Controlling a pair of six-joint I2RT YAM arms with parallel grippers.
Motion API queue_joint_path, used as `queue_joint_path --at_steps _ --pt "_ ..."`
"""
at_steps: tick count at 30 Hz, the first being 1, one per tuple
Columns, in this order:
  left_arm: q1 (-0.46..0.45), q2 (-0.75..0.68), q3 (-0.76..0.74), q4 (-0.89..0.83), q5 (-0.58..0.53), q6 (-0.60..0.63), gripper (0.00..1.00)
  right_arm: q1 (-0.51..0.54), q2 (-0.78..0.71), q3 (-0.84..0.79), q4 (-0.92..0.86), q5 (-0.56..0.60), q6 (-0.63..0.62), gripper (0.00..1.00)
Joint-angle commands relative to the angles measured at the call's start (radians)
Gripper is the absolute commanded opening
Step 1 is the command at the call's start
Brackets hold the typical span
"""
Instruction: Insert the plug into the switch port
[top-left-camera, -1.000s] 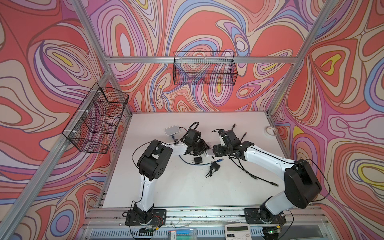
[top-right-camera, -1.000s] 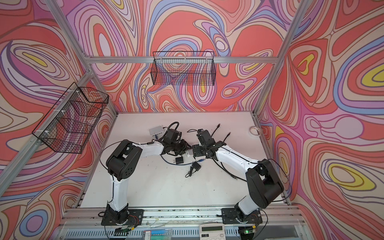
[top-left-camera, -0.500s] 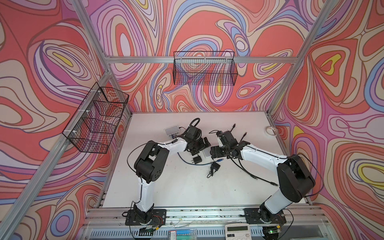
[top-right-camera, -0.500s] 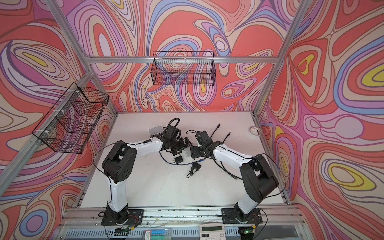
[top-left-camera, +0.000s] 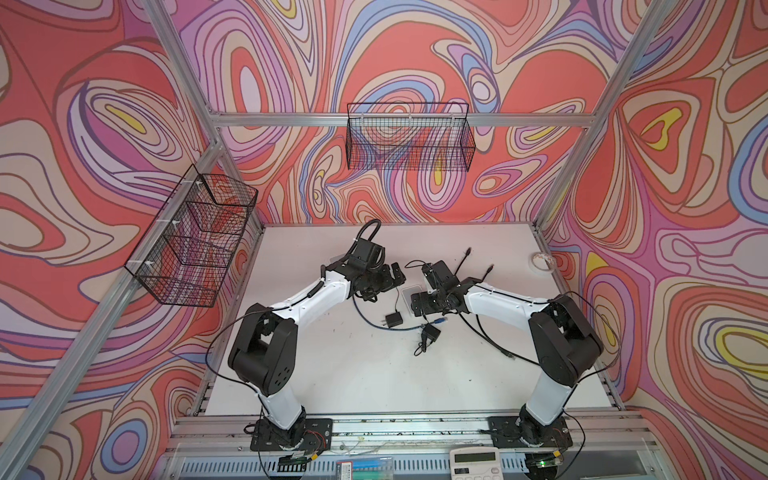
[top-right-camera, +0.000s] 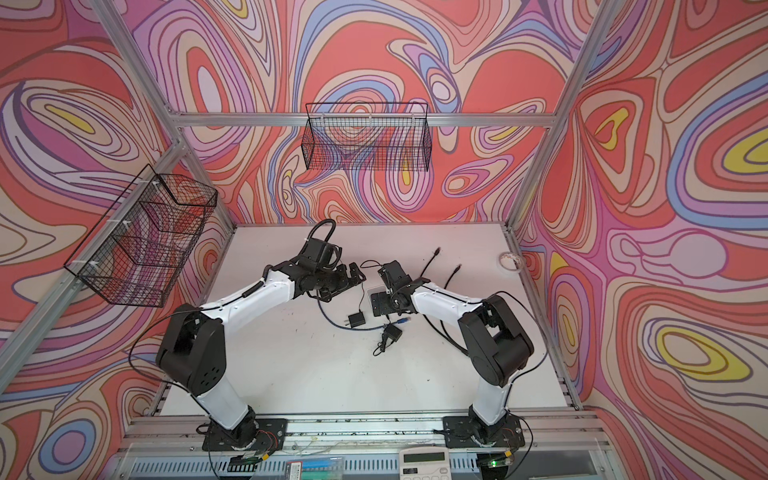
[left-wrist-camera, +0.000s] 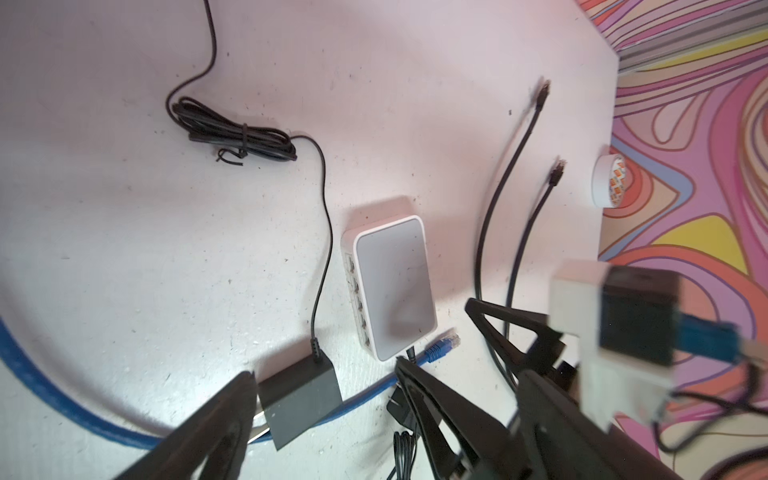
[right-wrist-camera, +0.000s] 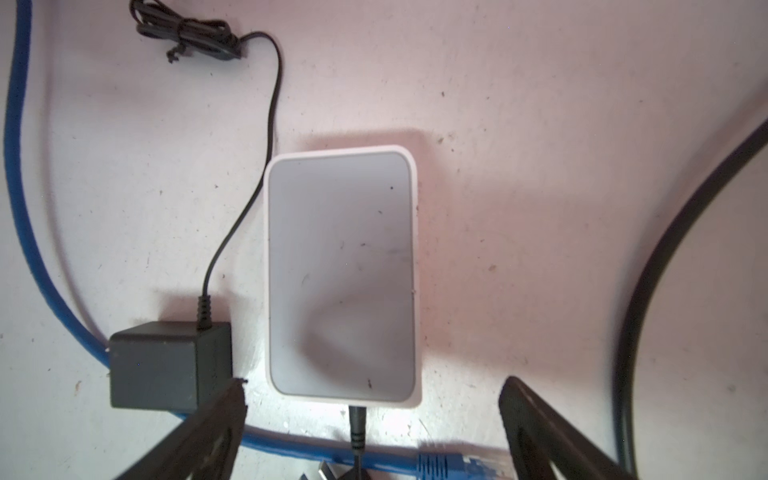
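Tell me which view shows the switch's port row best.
Left wrist: the switch shows its port row along one side. Right wrist shows only its top face; in both top views it is small and partly hidden.

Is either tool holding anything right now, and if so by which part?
Nothing is held. The left tool and the right tool both stand open and empty; the blue plug lies loose on the table by the switch.
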Motion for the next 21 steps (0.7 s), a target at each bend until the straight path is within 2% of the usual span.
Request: queue_joint_path --at_steps 1,9,13,21 --pt "0.035 -0.087 -0.083 -0.064 -0.005 0.028 1.00 0.030 0.047 0.039 -0.032 0.055 0.007 0.98" --pt "0.104 -0.327 -0.278 -0.109 0.003 0.034 1.00 0.069 0.131 0.118 -0.112 0.196 0.017 0.98" --pt "0.115 -0.410 -0.338 -0.126 0.007 0.031 1.00 0.069 0.160 0.138 -0.119 0.198 0.001 0.98" --pt "0.132 -0.473 -0.339 -0.200 0.023 0.065 1.00 0.071 0.189 0.154 -0.132 0.159 -0.041 0.80"
